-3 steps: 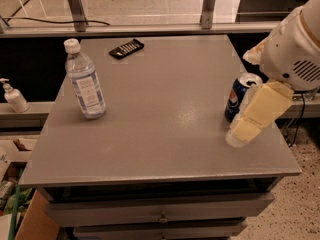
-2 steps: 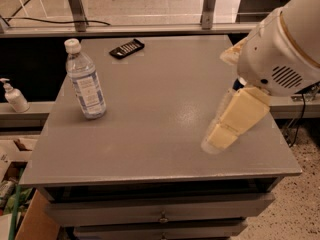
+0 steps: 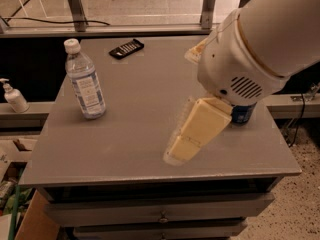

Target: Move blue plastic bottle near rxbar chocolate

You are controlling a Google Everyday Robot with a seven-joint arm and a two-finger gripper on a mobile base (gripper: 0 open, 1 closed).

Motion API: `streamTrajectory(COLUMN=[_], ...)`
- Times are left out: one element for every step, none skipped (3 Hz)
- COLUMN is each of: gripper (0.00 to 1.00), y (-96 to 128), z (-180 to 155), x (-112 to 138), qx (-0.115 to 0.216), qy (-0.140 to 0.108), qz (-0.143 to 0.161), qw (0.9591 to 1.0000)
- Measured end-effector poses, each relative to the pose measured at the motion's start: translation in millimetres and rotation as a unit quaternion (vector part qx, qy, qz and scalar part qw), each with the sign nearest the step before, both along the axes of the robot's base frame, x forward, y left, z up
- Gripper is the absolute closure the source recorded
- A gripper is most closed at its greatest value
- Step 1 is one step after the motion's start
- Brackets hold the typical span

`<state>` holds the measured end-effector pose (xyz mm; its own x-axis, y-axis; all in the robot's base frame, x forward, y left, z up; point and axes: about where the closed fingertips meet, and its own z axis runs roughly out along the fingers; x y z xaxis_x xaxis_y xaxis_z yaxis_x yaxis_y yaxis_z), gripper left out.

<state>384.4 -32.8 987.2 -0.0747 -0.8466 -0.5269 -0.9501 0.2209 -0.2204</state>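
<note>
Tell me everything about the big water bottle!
The bottle is tall, clear plastic with a white screw cap and a pale blue-and-white label. It stands upright on the grey table, at its left side, cap on. Nothing touches it but the table. The gripper hovers well to its right, over the table's front.

Dim warm indoor light; tool point(image 3: 176, 153) high over table's point(image 3: 135, 104) front.
</note>
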Motion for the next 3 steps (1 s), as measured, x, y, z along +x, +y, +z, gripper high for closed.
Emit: streamTrajectory(gripper=[0.0, 0.0, 0.0], y=[11.2, 25.8, 39.4], z=[-11.5, -33.3, -59.5], x=[11.6, 27.1, 45.5], qx=[-0.002, 0.005, 0.017], qy=[-0.009, -0.011, -0.011], qz=[0.006, 0.01, 0.012], qw=[0.9999, 0.9999, 0.9997])
